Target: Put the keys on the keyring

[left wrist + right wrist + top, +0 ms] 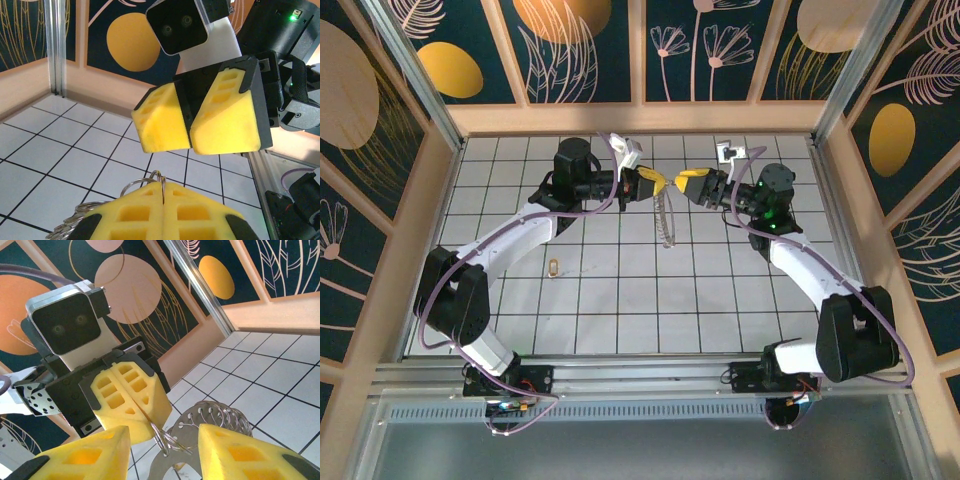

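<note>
The left end effector (663,184) pinches the keyring (666,218) tight, and the ring hangs down over the worktop (620,300). The right end effector (680,182) faces it, fingers apart. The key (553,267) lies well apart, left and nearer.

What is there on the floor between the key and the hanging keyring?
Bare tiles only, as the top view shows, between the key and the keyring.
</note>
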`<state>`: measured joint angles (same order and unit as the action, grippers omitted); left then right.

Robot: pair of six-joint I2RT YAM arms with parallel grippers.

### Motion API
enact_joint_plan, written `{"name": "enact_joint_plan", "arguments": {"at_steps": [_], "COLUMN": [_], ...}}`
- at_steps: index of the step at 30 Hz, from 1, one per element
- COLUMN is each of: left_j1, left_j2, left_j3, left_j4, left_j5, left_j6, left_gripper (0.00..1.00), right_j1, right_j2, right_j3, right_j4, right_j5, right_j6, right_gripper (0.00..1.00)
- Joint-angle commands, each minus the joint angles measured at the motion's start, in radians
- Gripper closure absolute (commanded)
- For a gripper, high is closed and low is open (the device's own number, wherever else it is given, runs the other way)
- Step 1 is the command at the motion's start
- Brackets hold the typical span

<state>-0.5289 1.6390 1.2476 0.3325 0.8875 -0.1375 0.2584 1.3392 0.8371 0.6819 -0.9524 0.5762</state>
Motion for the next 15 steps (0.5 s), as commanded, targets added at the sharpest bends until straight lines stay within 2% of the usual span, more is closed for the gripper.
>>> {"name": "enact_joint_plan", "arguments": {"at_steps": [1, 15], "left_j1": [0.004, 0.004], "left_j2": [0.007, 0.019], "left_j3": [0.042, 0.060], "left_j4": [0.013, -0.003], "left_j5": [0.033, 0.037], "left_j6": [0.019, 0.021], "left_gripper": [1.00, 1.00], "right_j1": [0.000, 0.029], "right_j2": [-0.014, 0.007], "right_j3": [0.029, 0.036], "right_j4": [0.032, 0.045], "right_j5": [-0.039, -0.051], "right_j6": [0.005, 0.004], "right_gripper": [0.60, 0.68]}}
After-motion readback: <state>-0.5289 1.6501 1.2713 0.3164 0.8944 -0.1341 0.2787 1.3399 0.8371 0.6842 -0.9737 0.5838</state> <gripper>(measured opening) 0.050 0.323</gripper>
